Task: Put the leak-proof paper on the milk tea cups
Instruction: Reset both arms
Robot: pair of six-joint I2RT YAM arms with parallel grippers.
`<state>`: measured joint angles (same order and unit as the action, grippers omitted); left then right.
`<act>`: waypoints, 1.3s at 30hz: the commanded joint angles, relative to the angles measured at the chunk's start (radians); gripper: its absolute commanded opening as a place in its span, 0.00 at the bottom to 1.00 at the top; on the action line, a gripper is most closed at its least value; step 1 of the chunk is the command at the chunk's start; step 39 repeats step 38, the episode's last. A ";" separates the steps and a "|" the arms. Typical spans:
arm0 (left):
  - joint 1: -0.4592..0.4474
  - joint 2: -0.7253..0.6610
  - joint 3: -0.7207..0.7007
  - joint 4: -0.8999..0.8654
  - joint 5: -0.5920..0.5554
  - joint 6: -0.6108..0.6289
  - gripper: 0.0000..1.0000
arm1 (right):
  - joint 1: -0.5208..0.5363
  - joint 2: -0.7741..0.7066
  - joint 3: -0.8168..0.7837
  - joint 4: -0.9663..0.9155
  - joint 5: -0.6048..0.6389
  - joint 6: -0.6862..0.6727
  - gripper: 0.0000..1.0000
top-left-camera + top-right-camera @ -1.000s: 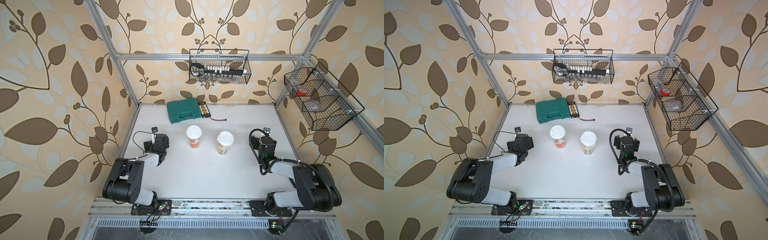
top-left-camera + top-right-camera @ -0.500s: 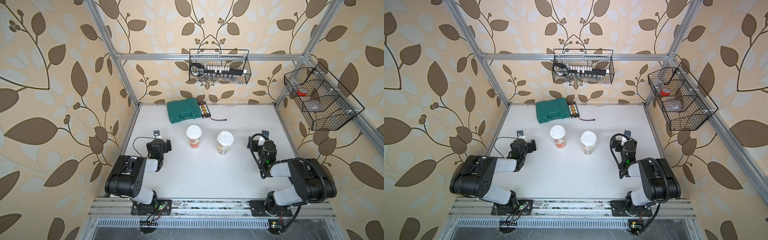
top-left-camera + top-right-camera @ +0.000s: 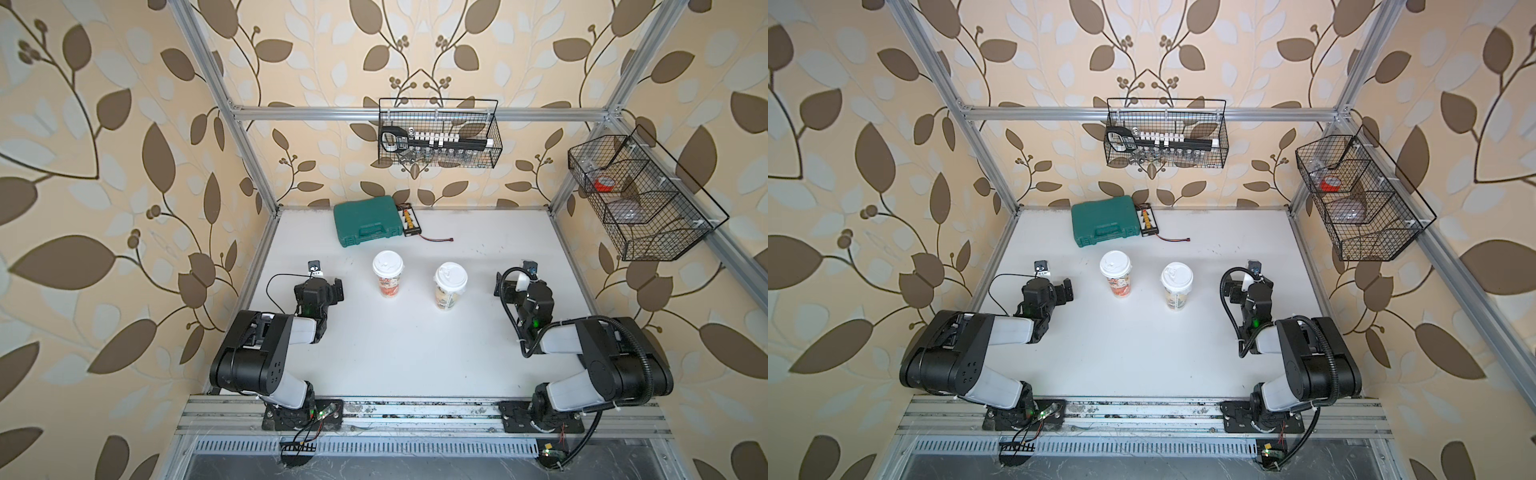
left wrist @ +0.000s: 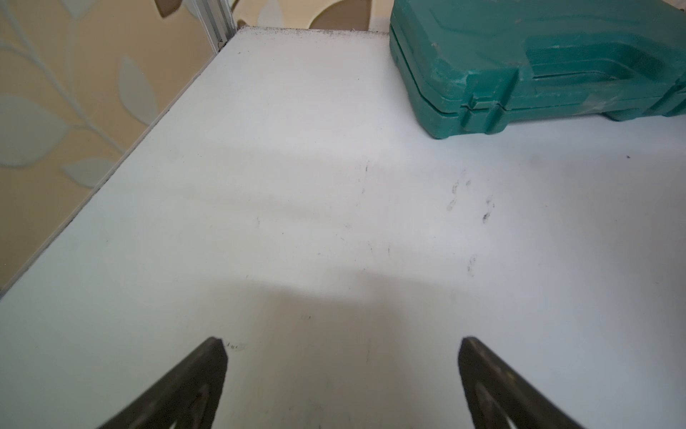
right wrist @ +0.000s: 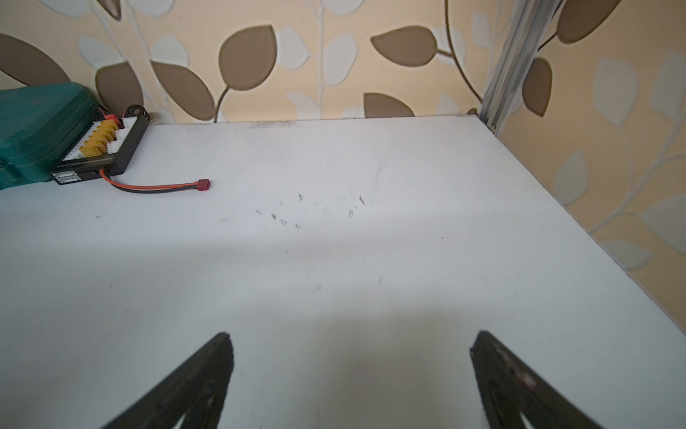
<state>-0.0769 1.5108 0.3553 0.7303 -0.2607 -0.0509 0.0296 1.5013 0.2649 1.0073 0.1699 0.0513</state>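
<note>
Soft, even light makes the white table (image 3: 415, 345) look bright in both top views, which are sharp. In the wrist views the left gripper (image 4: 341, 341) and right gripper (image 5: 352, 335) look dark and blurry, each with a wide soft shadow on the table.

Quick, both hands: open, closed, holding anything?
Left hand: open, holding nothing.
Right hand: open, holding nothing.
</note>
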 commanded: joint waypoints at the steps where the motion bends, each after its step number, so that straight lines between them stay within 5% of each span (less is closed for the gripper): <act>1: 0.011 -0.015 0.019 0.035 0.020 0.014 0.99 | -0.005 0.001 0.016 0.019 -0.015 -0.005 1.00; 5: 0.012 -0.015 0.019 0.035 0.020 0.015 0.99 | -0.014 0.001 0.016 0.017 -0.046 -0.001 1.00; 8: 0.011 -0.015 0.019 0.035 0.020 0.014 0.99 | -0.128 -0.007 0.006 0.025 -0.576 -0.088 1.00; 9: 0.012 -0.015 0.018 0.034 0.022 0.015 0.99 | -0.133 -0.004 -0.001 0.047 -0.596 -0.092 1.00; 14: 0.012 -0.015 0.019 0.035 0.021 0.014 0.99 | -0.129 -0.006 0.005 0.030 -0.571 -0.092 1.00; 17: 0.012 -0.016 0.019 0.035 0.020 0.014 0.99 | -0.103 0.001 0.017 0.017 -0.239 0.016 1.00; 18: 0.012 -0.015 0.018 0.035 0.020 0.014 0.99 | -0.100 -0.005 0.010 0.022 -0.219 0.021 1.00; 39: 0.012 -0.015 0.019 0.035 0.021 0.014 0.99 | -0.043 0.007 0.036 -0.019 -0.131 -0.010 1.00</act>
